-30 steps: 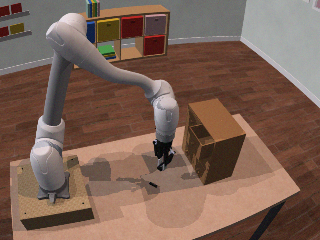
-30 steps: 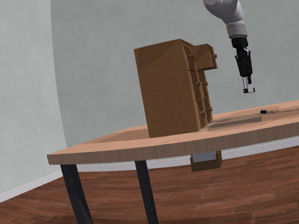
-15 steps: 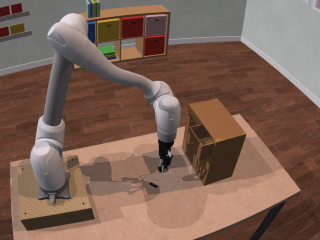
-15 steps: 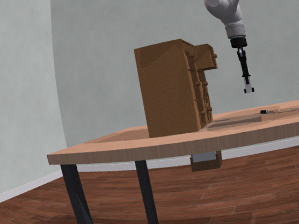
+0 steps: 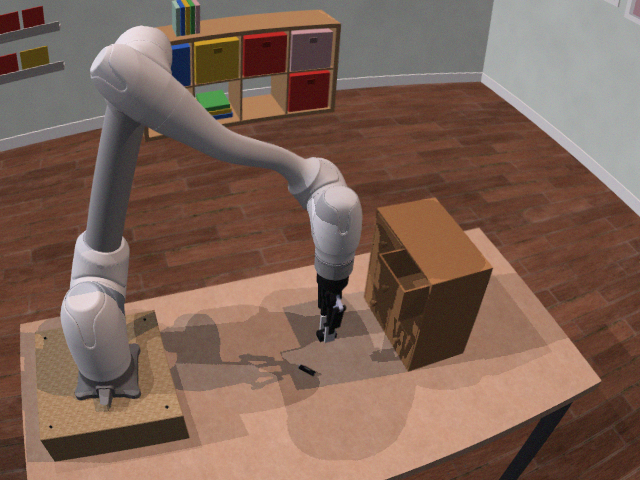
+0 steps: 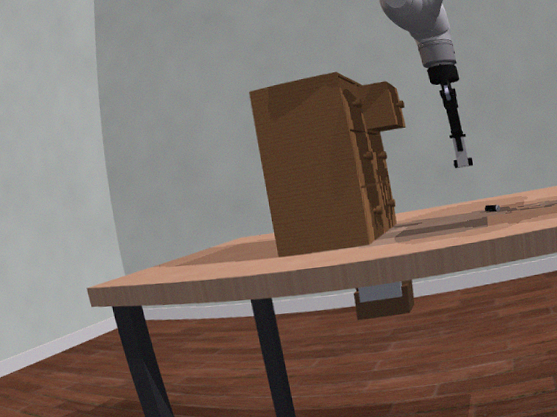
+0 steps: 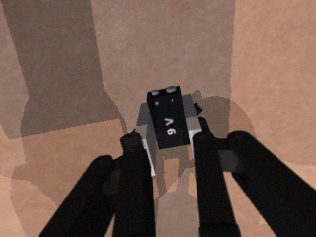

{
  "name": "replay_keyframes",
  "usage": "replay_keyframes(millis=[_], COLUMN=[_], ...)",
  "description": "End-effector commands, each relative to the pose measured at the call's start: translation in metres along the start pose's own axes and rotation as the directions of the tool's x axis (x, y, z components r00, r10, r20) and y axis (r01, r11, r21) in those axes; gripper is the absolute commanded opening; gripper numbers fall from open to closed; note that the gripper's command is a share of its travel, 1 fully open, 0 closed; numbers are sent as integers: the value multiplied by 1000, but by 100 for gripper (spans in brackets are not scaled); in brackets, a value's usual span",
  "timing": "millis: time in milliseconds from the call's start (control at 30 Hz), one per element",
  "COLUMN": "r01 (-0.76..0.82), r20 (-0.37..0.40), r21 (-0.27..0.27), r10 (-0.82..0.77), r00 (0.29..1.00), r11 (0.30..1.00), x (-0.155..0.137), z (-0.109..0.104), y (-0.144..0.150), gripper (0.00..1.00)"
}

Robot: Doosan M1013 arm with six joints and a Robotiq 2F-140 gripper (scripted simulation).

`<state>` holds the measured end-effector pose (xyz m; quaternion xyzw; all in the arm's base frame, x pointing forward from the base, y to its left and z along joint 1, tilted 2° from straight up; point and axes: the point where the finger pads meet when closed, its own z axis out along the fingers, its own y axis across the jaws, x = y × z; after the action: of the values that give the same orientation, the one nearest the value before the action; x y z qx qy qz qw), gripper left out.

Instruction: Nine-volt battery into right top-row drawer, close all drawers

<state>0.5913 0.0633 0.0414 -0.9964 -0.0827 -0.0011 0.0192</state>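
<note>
My gripper is shut on the nine-volt battery, a black block marked "9 V" with two terminals at its far end. It hangs above the table, to the left of the chest's front. The battery also shows at the fingertips in the side view. The small brown chest stands upright on the right part of the table. Its top-row right drawer is pulled out part way and open on top. The other drawers look pushed in.
A small black cylinder lies on the table in front of and below the gripper; it also shows in the side view. The arm's base block sits at the table's left end. The table's front edge is near.
</note>
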Motion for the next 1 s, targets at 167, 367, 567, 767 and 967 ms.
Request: replay_keyframes(millis=[167, 367, 567, 767, 967], r01=[0, 0, 0, 0, 0], r20=[0, 0, 0, 0, 0], r21=[0, 0, 0, 0, 0], r10=[0, 0, 0, 0, 0], r00=[1000, 1000, 1000, 1000, 1000], r11=[1000, 1000, 1000, 1000, 1000], x=[0, 0, 0, 0, 0], z=[-20, -42, -60, -90, -117], y=[0, 0, 0, 0, 0], gripper=[14, 14, 14, 14, 14])
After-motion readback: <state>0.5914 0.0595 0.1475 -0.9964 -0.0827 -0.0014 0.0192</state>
